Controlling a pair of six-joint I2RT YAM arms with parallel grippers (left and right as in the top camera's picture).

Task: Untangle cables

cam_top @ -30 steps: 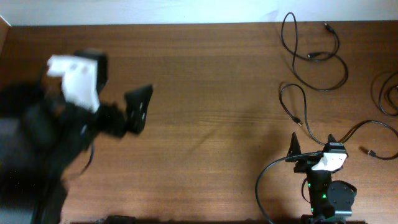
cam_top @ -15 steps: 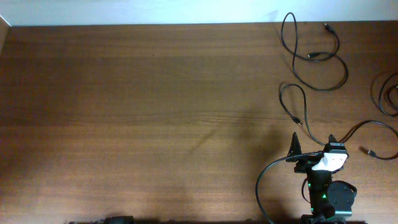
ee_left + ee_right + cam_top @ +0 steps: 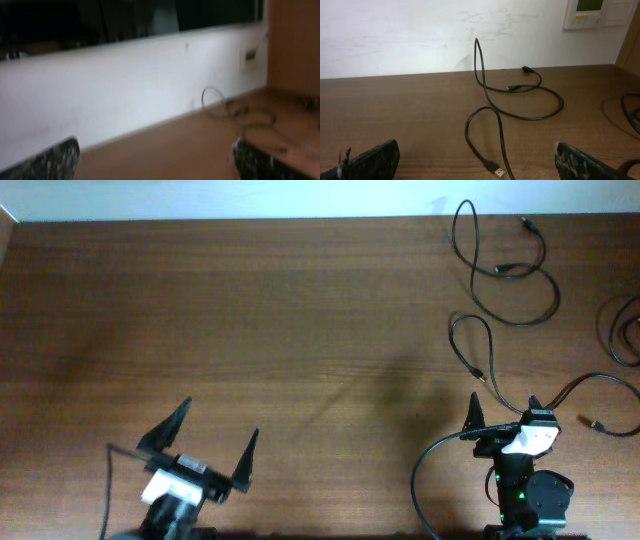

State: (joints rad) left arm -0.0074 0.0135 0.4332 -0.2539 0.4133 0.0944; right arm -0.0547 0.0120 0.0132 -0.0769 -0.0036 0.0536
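Three thin black cables lie apart at the table's right. One cable (image 3: 505,270) loops at the back right. A second cable (image 3: 490,365) curls in front of it and runs to a plug (image 3: 597,424) at the right. A third cable (image 3: 625,330) sits at the right edge. My right gripper (image 3: 502,412) is open and empty just before the second cable, whose USB plug (image 3: 496,170) lies on the table beyond its fingers (image 3: 476,162). My left gripper (image 3: 215,442) is open and empty at the front left; its blurred view (image 3: 155,160) shows the far cables (image 3: 235,107).
A white wall (image 3: 445,35) runs behind the table, with a wall panel (image 3: 592,12) at the upper right. The right arm's thick black cable (image 3: 425,480) curves to the front edge. The brown table (image 3: 300,330) spreads wide between both arms.
My left arm was at the left edge, then swung out of view, and now moves above the table at the front left with fingers spread. The right arm and the cables have not moved.
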